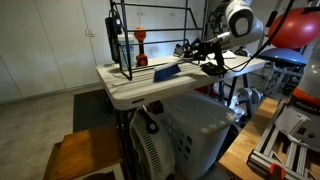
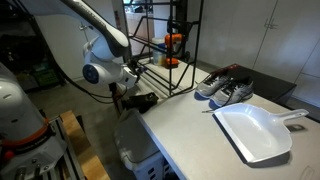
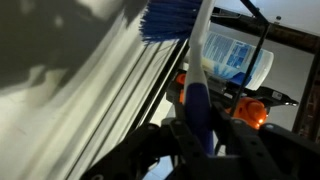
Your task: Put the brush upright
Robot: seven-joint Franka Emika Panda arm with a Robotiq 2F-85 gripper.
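Note:
The brush (image 3: 197,85) has a blue and white handle and blue bristles (image 3: 168,18). In the wrist view its handle runs between my gripper's (image 3: 200,128) fingers, which are shut on it, with the bristles pointing away from me. In an exterior view the blue brush (image 1: 166,72) slants down onto the white table (image 1: 125,92), with my gripper (image 1: 186,52) at its upper end. In the other exterior view my gripper (image 2: 133,84) is at the table's far left edge and the brush is hidden.
A black wire rack (image 1: 150,30) stands at the back of the table with a clear bottle (image 3: 238,55) and a red-orange round-topped item (image 1: 141,45) by it. A pair of shoes (image 2: 226,88) and a white dustpan (image 2: 255,132) lie on the table.

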